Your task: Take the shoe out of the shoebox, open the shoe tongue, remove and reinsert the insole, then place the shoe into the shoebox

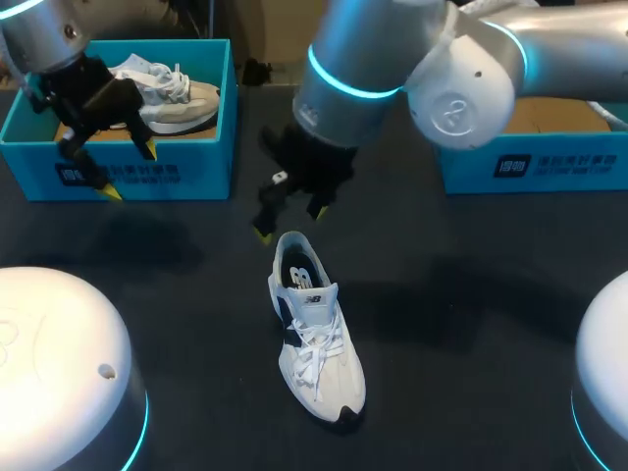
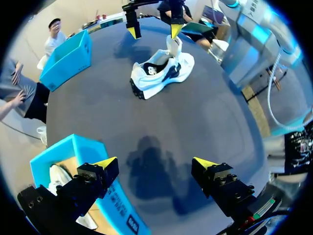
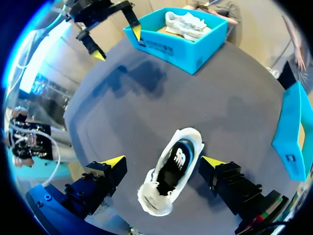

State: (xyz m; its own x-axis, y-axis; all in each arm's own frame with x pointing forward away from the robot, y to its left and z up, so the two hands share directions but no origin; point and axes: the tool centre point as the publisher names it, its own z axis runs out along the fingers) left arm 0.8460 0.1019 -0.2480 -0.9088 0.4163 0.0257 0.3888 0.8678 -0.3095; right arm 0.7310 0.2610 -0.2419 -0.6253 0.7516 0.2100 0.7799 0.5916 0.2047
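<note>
Right tool [image 1: 290, 222] hangs open over the shoe [image 1: 316, 339] on the bench [image 1: 471, 324]. Left tool [image 1: 130, 171] is open by the shoebox [image 1: 201, 169], second shoe [image 1: 177, 93] inside, other box [image 1: 549, 162] opposite.

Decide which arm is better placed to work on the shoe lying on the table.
Right. The right gripper, open, hangs just over the heel end of the shoe; the left gripper, also open, is away by the box.

The shoe [image 1: 314, 334] lies mid-table [image 1: 471, 324], heel toward the back. Behind it at left stands a box [image 1: 186, 182] with a 2nd shoe [image 1: 175, 96] in it, and at right a 2nd box [image 1: 549, 167]. The right gripper [image 1: 290, 222] hangs over the heel, the left gripper [image 1: 130, 171] over the left box's front wall.
</note>
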